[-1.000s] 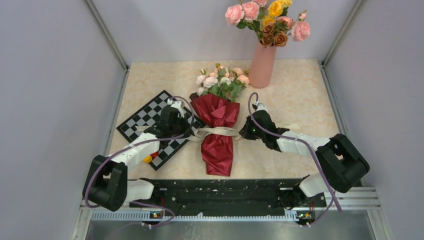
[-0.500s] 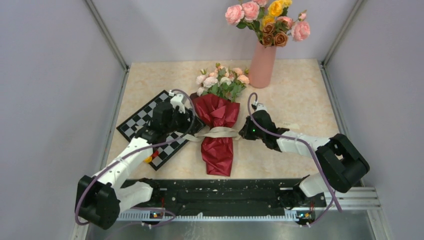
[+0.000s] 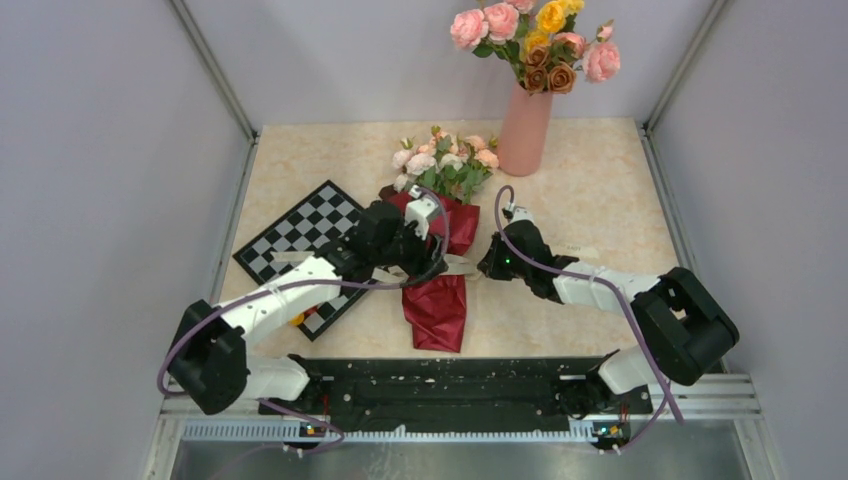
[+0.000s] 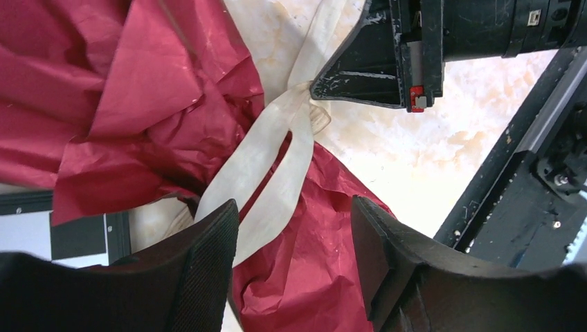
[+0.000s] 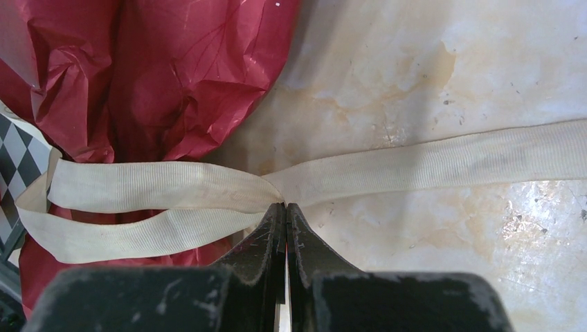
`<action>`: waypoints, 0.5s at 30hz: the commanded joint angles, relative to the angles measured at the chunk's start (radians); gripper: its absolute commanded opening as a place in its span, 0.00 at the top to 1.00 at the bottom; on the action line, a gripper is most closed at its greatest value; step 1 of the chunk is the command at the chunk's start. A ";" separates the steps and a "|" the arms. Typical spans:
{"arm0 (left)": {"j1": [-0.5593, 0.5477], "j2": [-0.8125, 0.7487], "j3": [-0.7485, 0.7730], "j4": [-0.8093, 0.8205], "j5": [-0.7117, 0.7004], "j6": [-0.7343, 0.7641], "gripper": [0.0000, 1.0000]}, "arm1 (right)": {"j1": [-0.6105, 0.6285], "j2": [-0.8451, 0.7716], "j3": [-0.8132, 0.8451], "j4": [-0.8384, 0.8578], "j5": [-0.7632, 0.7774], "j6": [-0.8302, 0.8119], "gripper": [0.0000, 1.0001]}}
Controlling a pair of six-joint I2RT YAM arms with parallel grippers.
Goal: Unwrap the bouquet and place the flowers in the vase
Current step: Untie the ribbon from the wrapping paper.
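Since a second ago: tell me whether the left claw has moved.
Yes. The left claw swung right, off the black-and-white chequered board and over the bouquet wrapped in dark red crinkled paper.

Left tool, jaws apart, hovers over the cream ribbon binding the bouquet.

I've got the beige marbled table; chessboard flat at left-centre; bouquet lying mid-frame, blooms toward top; ribbon tail on the surface; vase upright, upper right of centre.
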 commanded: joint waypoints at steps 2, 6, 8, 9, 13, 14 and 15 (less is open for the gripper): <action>-0.073 0.072 0.089 -0.033 -0.078 0.101 0.36 | -0.008 -0.005 0.020 0.026 -0.008 -0.008 1.00; -0.119 0.133 0.136 -0.100 -0.147 0.129 0.39 | -0.008 0.005 0.025 0.030 -0.017 -0.008 1.00; -0.127 0.152 0.146 -0.107 -0.159 0.129 0.40 | -0.008 0.010 0.027 0.030 -0.018 -0.008 1.00; -0.130 0.159 0.148 -0.107 -0.162 0.129 0.41 | -0.008 0.010 0.028 0.031 -0.018 -0.008 1.00; -0.138 0.185 0.156 -0.107 -0.179 0.160 0.42 | -0.008 0.011 0.025 0.036 -0.018 -0.006 1.00; -0.141 0.193 0.160 -0.109 -0.185 0.163 0.42 | -0.008 0.012 0.025 0.036 -0.018 -0.008 1.00; -0.144 0.200 0.164 -0.112 -0.191 0.167 0.42 | -0.008 0.012 0.025 0.036 -0.018 -0.008 1.00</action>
